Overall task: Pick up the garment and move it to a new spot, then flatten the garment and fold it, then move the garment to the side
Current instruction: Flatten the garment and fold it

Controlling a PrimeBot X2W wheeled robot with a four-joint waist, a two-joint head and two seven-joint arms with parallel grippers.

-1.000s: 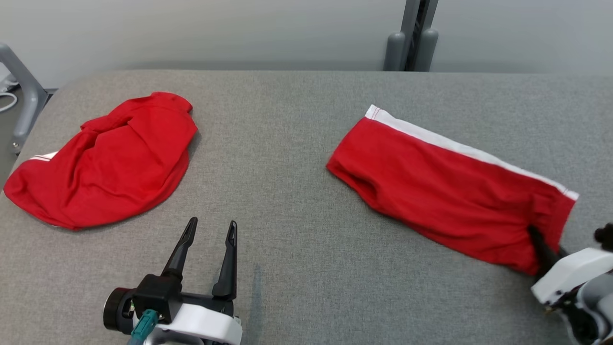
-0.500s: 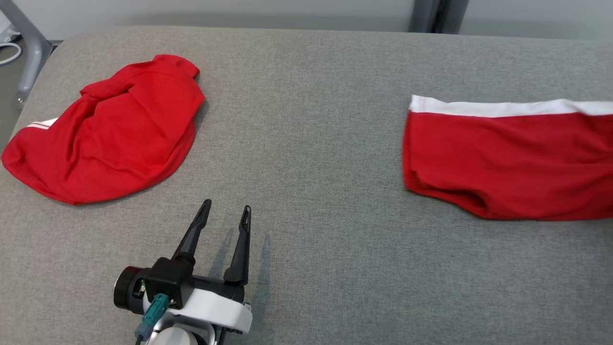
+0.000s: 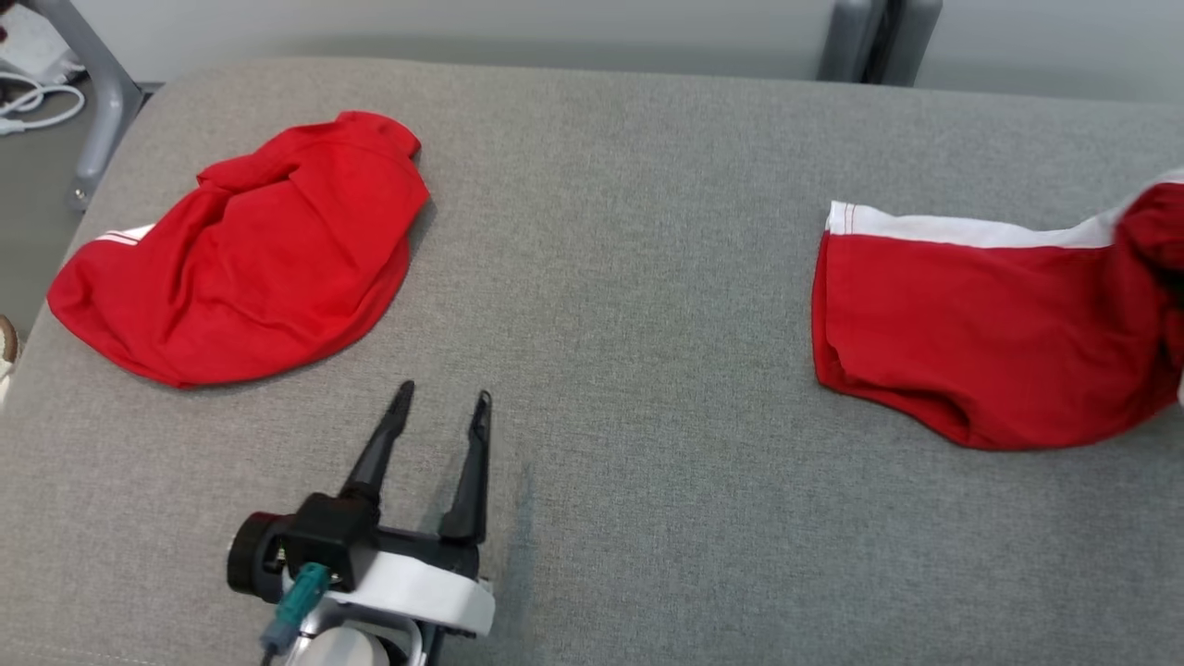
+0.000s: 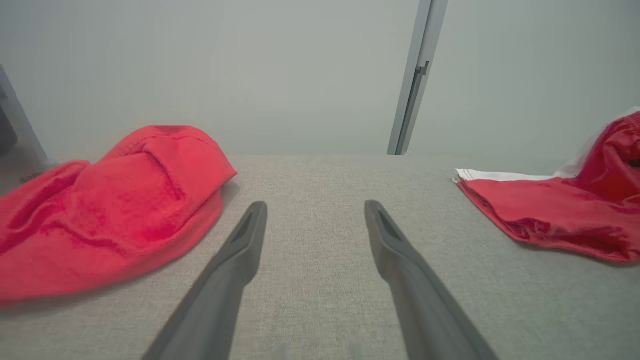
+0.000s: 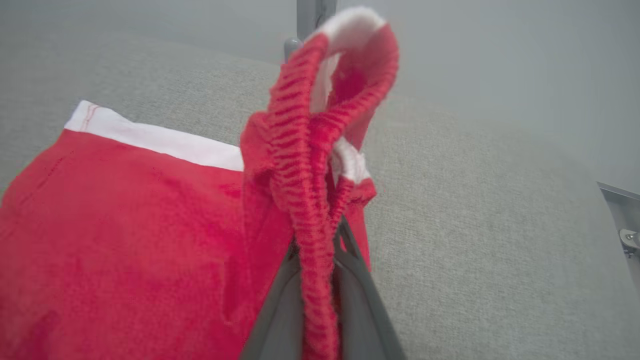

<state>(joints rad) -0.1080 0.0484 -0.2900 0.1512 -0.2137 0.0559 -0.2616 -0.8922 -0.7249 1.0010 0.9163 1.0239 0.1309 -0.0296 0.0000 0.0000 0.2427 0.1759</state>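
**A:** The left gripper (image 3: pixel 444 393) sits low over the grey woven fabric surface (image 3: pixel 629 277), its jaws spread wide apart above plain weave.

**B:** And the task's piece? The red shorts with a white side band (image 3: pixel 971 342) are off to that gripper's right, well apart from it. They lie mostly flat on the surface, with the end farthest from the left gripper lifted off it.

**A:** The right gripper (image 5: pixel 316 250) is holding that end up. Its jaws are clamped together on the shorts' ribbed red edge, which loops up above the fingers.

**B:** What else is around?

**A:** A crumpled red cloth heap (image 3: pixel 240 259) lies ahead and to the left of the left gripper. It's near the gripper but not touching it, and white stripes show at its outer edge.

**B:** Grey surface lies between those jaws and each red piece.

**A:** Ahead and right of the left gripper, past the surface's far edge, stands a grey upright post (image 3: pixel 879 37). Far to the gripper's left are a grey metal leg (image 3: pixel 102 92) and a white cable (image 3: pixel 37 102).
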